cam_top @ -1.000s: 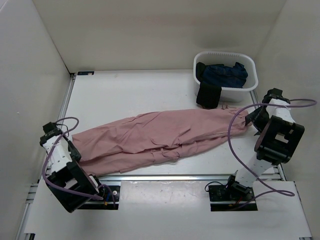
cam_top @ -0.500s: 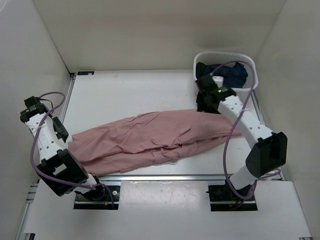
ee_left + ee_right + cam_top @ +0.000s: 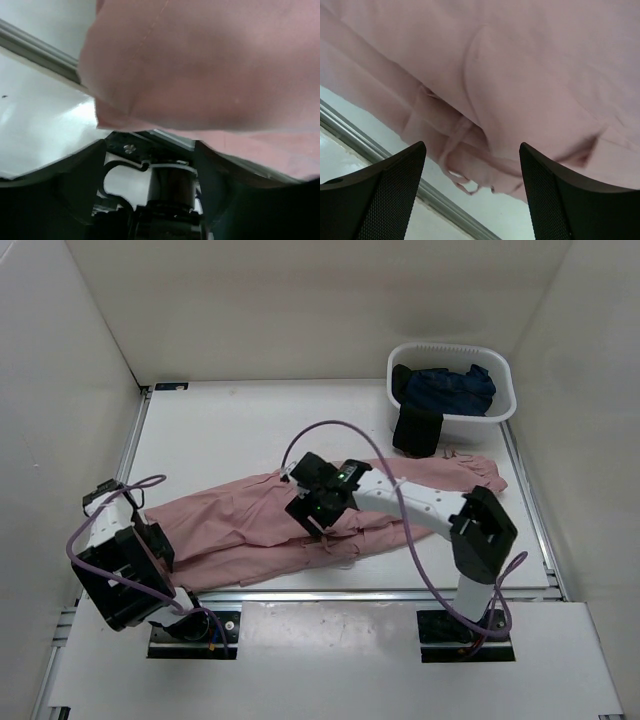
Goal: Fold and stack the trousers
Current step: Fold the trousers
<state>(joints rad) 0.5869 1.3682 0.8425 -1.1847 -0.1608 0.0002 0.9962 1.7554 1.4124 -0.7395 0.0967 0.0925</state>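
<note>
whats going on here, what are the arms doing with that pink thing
Two robot arms are working on a pair of pink trousers, which lie stretched out full length across the table. The right gripper hangs open over their middle and grips nothing. The left gripper is open at their left end, by the table's near edge. A white basket of dark clothes sits at the back right.

White walls [image 3: 300, 300] enclose white table [image 3: 250, 430]; aluminium rail [image 3: 330, 593] along near edge; soft even light
</note>
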